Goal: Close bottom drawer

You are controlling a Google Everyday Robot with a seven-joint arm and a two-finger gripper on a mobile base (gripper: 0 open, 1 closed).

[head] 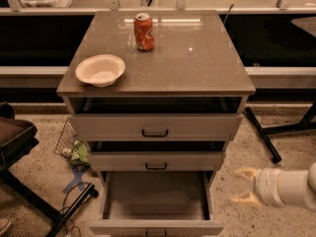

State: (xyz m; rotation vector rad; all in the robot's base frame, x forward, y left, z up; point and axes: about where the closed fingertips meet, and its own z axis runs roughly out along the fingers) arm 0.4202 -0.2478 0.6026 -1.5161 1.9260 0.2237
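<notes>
The bottom drawer (155, 196) is pulled far out of the cabinet, its wide shallow tray empty and its front edge (155, 227) at the bottom of the view. The middle drawer (156, 160) and top drawer (155, 126) above it stand slightly out. My gripper (242, 185) is low at the right, beside the open drawer's right side and apart from it. Its two pale fingers point left and are spread open with nothing between them.
A red soda can (143, 31) and a white bowl (100, 70) stand on the cabinet top (197, 63). A black chair (15, 142) and its base, cables and a wire basket (66, 137) lie at the left. Black table legs (264, 135) run at the right.
</notes>
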